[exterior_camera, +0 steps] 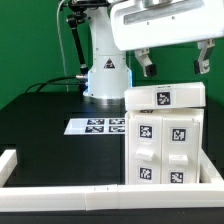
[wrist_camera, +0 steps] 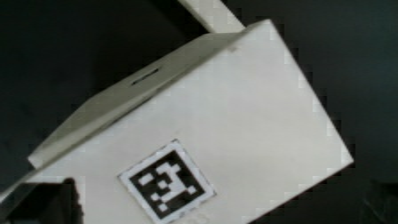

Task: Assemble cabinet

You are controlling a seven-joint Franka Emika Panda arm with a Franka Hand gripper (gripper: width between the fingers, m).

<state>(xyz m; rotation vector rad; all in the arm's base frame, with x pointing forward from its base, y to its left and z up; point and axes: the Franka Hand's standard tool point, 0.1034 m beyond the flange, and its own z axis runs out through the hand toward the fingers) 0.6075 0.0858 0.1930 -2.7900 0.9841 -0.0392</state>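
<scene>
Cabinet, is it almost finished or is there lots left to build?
Looks nearly done. The cabinet stands as one box with its tagged front blocks fitted and a top piece sitting on it. Nothing is in hand: the gripper hangs open just above, empty. What is left is probably only tightening that top piece; the pictures cannot show whether it is locked.

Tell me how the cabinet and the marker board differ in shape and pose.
1. The cabinet is a tall box standing upright; the marker board is a thin sheet lying flat on the table.
2. The cabinet carries its tags on several separate blocks; the marker board has all its tags together on one flat face.
Both are white and bear black-and-white square tags.
</scene>
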